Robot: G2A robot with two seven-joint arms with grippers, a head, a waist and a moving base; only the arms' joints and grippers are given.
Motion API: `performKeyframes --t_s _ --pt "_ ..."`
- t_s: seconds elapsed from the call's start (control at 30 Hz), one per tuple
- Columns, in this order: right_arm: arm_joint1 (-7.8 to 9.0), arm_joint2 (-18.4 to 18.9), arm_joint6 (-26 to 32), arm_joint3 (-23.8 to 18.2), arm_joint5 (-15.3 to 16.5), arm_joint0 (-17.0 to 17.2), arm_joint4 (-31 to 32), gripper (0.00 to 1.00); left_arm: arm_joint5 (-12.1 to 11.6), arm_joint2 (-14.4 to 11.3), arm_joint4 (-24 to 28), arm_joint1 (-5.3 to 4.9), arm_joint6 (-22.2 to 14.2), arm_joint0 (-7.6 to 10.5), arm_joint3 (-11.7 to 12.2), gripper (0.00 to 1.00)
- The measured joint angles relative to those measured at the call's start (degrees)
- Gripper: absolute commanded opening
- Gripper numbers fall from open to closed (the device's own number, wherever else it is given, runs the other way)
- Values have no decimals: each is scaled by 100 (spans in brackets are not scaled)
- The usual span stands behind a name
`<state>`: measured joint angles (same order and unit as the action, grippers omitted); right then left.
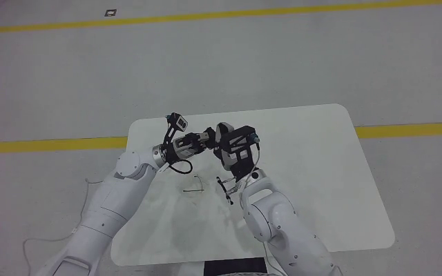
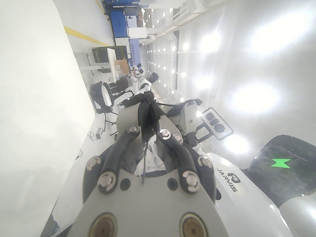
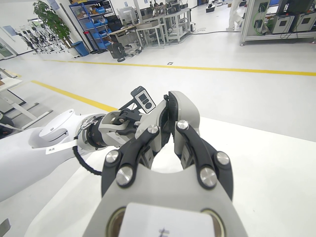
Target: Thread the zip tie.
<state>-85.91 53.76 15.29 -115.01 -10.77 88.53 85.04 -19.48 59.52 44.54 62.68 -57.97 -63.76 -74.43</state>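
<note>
1. Black pads of my left pincer are pressed together on the zip tie, a thin dark strip.
2. The tie's long axis follows the line of my own fingers. From the pinch it runs straight back between them toward my left wrist, and its free end lies over my palm.
3. My right pincer also has its ribbed pads pressed together. I cannot tell whether any part of the tie sits between them.
4. The two pincers meet tip to tip, touching or very nearly so. I hold them in the air above the left half of the white desk.
5. The tie therefore lies straight ahead of my right pincer, between the left one's fingers. My left arm is the nearer one, since it has the strip in its grip.
6. The tie's head and slot are hidden where the tips crowd together. I judge that I am bringing end to slot, but I cannot say whether it has entered.
7. As I judge it, the coming move depends on keeping the strip's axis in line with the slot. A small twist of either wrist could send the end past it.
</note>
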Motion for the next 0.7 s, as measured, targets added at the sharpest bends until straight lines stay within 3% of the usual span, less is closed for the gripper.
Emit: performKeyframes --t_s 0.47,0.5,0.7 --pt "0 -14 61 155 -75 -13 140 0 0 0 0 0 0 0 0 0" --pt "-1 -15 61 157 -78 -13 137 100 0 0 0 0 0 0 0 0" --pt "29 37 -8 3 -35 131 271 100 0 0 0 0 0 0 0 0"
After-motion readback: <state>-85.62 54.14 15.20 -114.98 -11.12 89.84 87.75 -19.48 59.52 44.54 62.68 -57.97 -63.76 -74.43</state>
